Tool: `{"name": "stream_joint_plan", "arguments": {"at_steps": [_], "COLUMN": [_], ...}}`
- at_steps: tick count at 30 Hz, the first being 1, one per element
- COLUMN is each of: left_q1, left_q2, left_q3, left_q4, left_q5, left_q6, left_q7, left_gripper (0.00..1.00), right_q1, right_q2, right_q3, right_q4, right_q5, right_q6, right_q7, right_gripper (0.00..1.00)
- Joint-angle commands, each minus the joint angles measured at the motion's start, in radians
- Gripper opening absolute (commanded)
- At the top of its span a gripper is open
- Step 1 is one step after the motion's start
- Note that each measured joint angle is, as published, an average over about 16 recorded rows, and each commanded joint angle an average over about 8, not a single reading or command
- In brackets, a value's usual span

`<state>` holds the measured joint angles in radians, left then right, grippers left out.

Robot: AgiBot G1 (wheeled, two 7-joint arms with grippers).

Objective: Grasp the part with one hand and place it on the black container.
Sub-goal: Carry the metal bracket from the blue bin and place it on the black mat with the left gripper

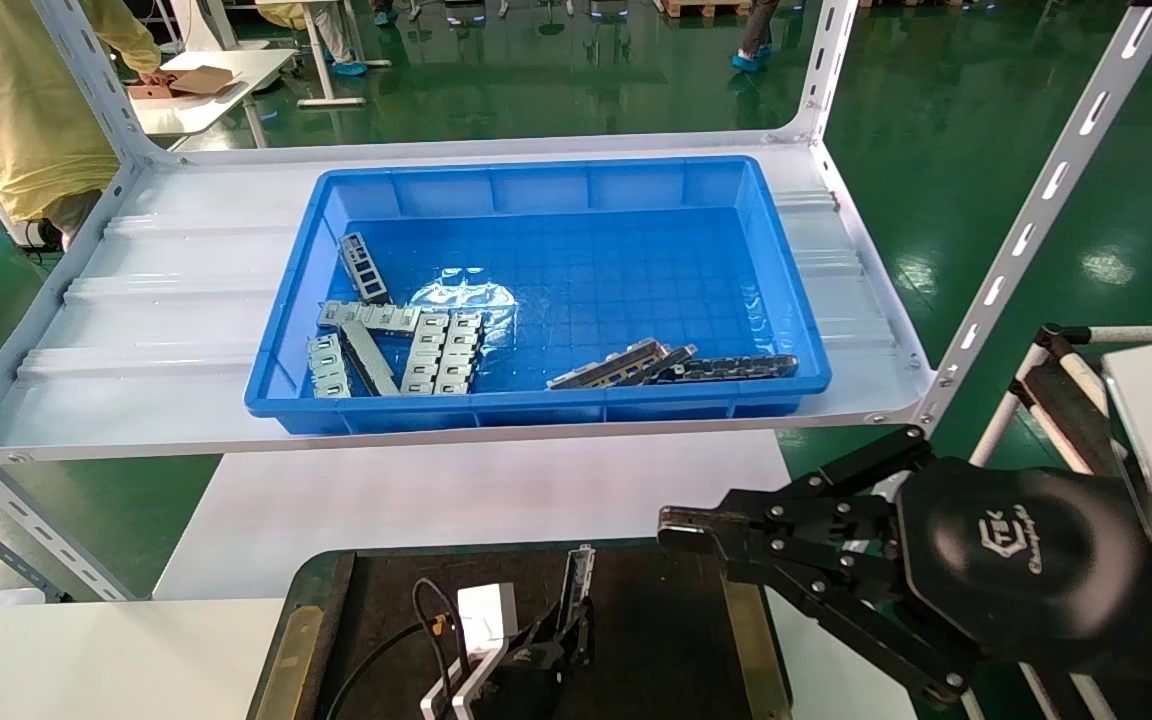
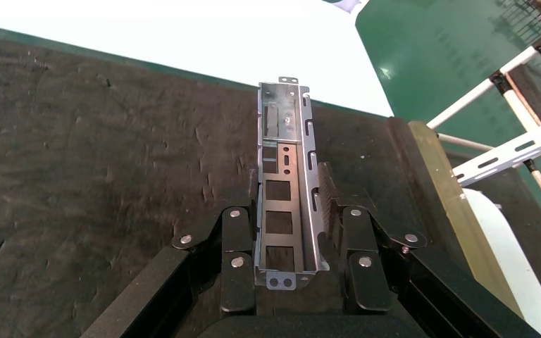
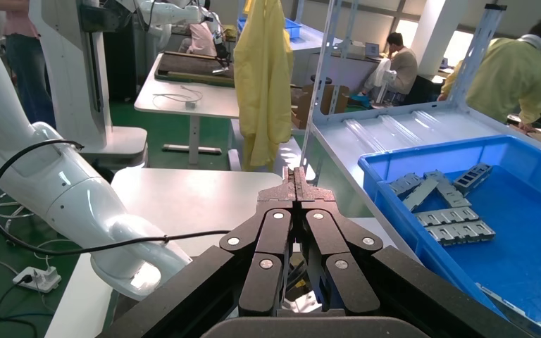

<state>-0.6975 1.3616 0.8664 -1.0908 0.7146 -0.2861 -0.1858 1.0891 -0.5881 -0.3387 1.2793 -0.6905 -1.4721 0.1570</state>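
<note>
The part (image 2: 287,190), a grey channel strip with ladder cutouts, sits between the fingers of my left gripper (image 2: 287,208), which is shut on its side walls. It is held low over the black container (image 2: 77,141), above the tray's dark floor, near the brass-olive rim (image 2: 442,183). In the head view the part (image 1: 576,585) sticks up out of the left gripper (image 1: 558,640) over the container (image 1: 676,640). My right gripper (image 1: 678,525) hangs shut and empty at the container's right edge; it also shows in the right wrist view (image 3: 296,177).
A blue bin (image 1: 536,185) on the white shelf (image 1: 166,330) holds more grey strips (image 1: 681,368) and silver plates (image 1: 441,350). Slotted shelf posts (image 1: 1036,210) stand at the right. A person in yellow (image 1: 26,110) stands at the far left.
</note>
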Motion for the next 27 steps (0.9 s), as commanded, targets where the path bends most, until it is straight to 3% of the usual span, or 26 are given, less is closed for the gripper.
{"name": "stream_joint_plan", "arguments": {"at_steps": [1, 13, 15, 21, 23, 27], "left_q1": [-0.002, -0.033, -0.039, -0.057, -0.063, -0.076], "left_q2": [0.001, 0.002, 0.003, 0.003, 0.003, 0.003], "left_q3": [0.014, 0.124, 0.144, 0.207, 0.227, 0.266], "left_q4": [0.003, 0.031, 0.036, 0.049, 0.051, 0.057], "left_q5": [0.01, 0.081, 0.091, 0.119, 0.129, 0.146], "left_q6": [-0.013, -0.086, -0.097, -0.129, -0.14, -0.16], "left_q7": [-0.023, -0.194, -0.223, -0.306, -0.333, -0.384], "left_gripper": [0.0, 0.01, 0.12, 0.86, 1.0, 1.0], "right_q1": [0.0, 0.0, 0.0, 0.0, 0.0, 0.0], "right_q2": [0.0, 0.0, 0.0, 0.0, 0.0, 0.0], "right_q3": [0.0, 0.0, 0.0, -0.001, -0.001, -0.001], "right_q4": [0.0, 0.0, 0.0, 0.0, 0.0, 0.0], "right_q5": [0.0, 0.0, 0.0, 0.0, 0.0, 0.0], "right_q6": [0.0, 0.0, 0.0, 0.0, 0.0, 0.0], "right_q7": [0.0, 0.0, 0.0, 0.0, 0.0, 0.0], "right_gripper": [0.0, 0.03, 0.2, 0.92, 1.0, 1.0]}}
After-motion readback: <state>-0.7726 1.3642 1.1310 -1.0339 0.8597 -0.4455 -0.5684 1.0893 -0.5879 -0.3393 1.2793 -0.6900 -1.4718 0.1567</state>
